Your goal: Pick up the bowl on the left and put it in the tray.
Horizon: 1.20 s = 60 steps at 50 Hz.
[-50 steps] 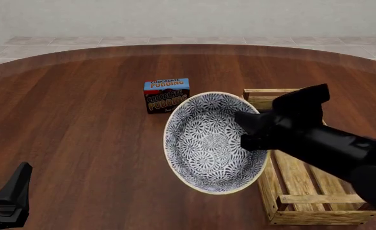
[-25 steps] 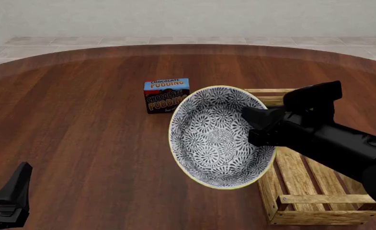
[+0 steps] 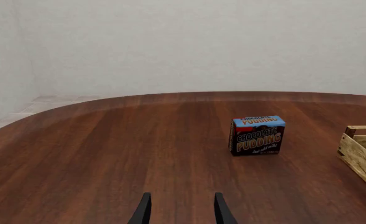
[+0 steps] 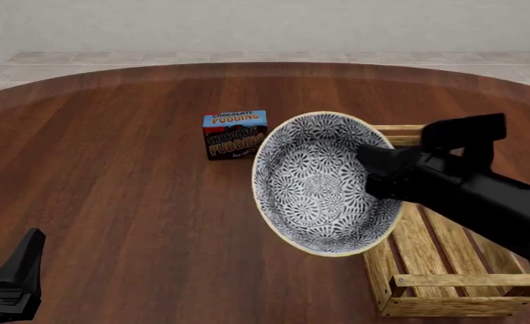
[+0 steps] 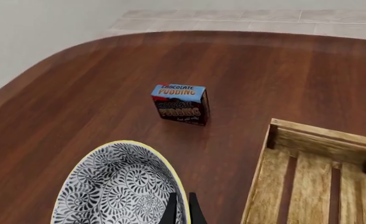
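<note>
The blue-grey patterned bowl (image 4: 323,182) hangs tilted in the air, its opening turned toward the camera, overlapping the left side of the wooden tray (image 4: 445,270). My right gripper (image 4: 373,177) is shut on the bowl's right rim. In the right wrist view the bowl (image 5: 117,186) fills the lower left, with the fingers (image 5: 181,211) pinching its cream rim, and the tray (image 5: 320,172) lies beyond. My left gripper (image 4: 13,277) rests low at the front left, open and holding nothing; its fingertips (image 3: 144,212) show over bare table.
A chocolate pudding box (image 4: 234,133) stands upright on the brown round table (image 4: 111,169), just left of the bowl and behind it. It also shows as a box (image 3: 256,135) in the left wrist view and as a box (image 5: 179,103) in the right wrist view.
The right arm has carried the bowl up and to the right, a little further over the tray's left side. The left arm has not moved.
</note>
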Available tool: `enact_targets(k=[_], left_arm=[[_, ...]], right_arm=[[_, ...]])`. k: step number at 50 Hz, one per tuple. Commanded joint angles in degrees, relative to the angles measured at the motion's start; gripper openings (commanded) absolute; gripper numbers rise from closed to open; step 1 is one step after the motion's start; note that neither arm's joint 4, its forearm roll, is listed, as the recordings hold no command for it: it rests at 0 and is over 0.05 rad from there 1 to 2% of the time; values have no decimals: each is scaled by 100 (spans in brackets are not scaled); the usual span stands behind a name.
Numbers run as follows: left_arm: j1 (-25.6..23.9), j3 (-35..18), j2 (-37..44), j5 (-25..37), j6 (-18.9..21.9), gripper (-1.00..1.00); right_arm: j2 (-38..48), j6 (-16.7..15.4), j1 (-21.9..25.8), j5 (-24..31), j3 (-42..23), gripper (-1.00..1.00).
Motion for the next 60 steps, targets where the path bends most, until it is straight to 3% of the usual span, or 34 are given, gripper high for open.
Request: enact_targets(k=[1, 60], left_arm=[[0, 0, 0, 0, 0, 100], [0, 0, 0, 0, 0, 100]], right_arm=[[-144, 116, -129, -35, 55, -100], [-95, 701, -925, -502, 458, -100]])
